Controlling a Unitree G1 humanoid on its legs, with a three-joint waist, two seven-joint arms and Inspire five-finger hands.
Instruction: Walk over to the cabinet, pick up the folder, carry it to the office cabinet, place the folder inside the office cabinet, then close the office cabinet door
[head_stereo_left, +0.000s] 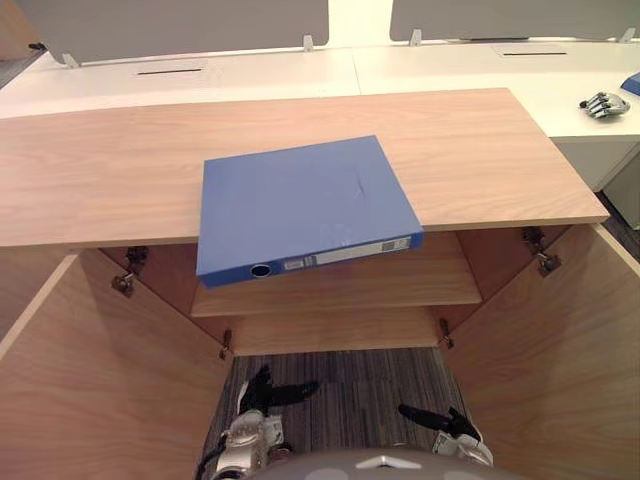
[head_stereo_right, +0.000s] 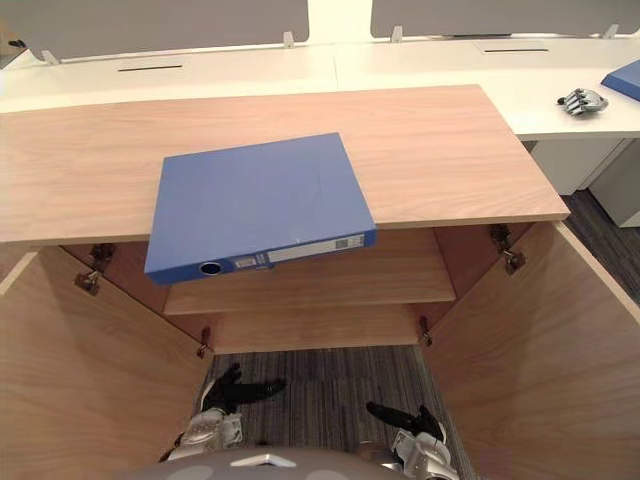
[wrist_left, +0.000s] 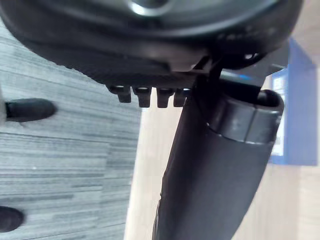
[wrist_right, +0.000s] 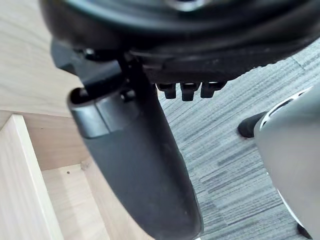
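open cabinet (head_stereo_left: 100, 170); folder (head_stereo_left: 300, 205) overhangs its top; carpet (head_stereo_left: 340, 385)

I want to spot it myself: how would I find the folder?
Find the big wooden cabinet with both doors swung open. On its top lies the folder, flat, its spine sticking out past the front edge. It is the only blue thing on that top.

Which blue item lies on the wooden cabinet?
The folder, spine overhanging the cabinet top at its front edge; another blue item sits on the white desk, far right.
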